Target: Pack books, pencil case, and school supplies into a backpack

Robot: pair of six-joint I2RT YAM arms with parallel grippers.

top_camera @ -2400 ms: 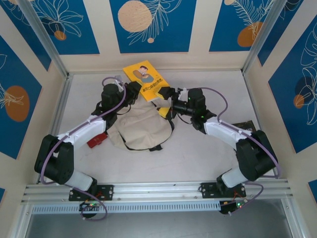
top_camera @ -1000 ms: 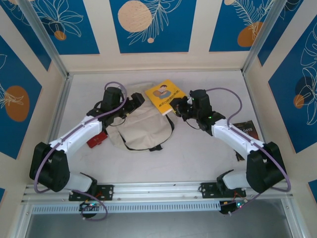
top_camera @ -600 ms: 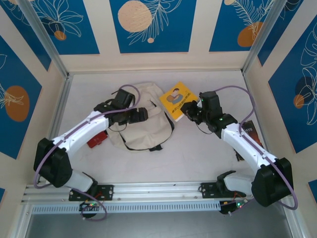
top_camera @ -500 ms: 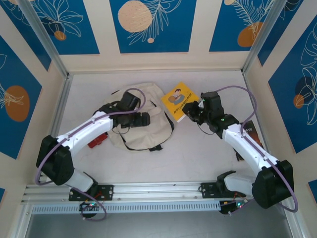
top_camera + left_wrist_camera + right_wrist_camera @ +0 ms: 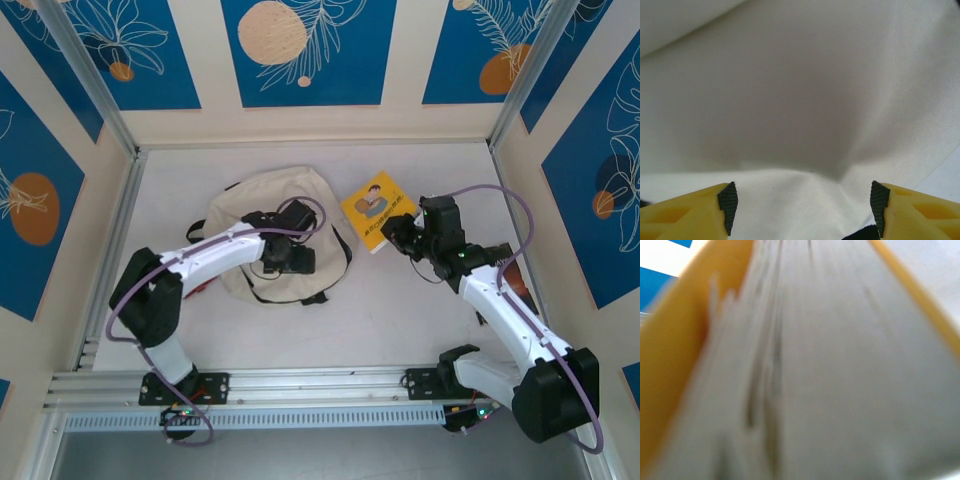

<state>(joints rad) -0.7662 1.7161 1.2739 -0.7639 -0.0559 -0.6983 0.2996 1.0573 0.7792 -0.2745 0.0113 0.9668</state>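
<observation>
Nothing looks packed yet: the right hand grips a yellow book beside the backpack. The left hand gapes over it, empty.

Counter tally: 1 backpack — cream canvas — and 2 books total, i.e. 1 yellow book w/ a picture on the cover plus 1 dark book, mostly hidden behind an arm at right. Robot arms: 2 — 1 left arm, 1 right arm. Back wall: 3 blue panels, each w/ an orange or peach disc.
</observation>
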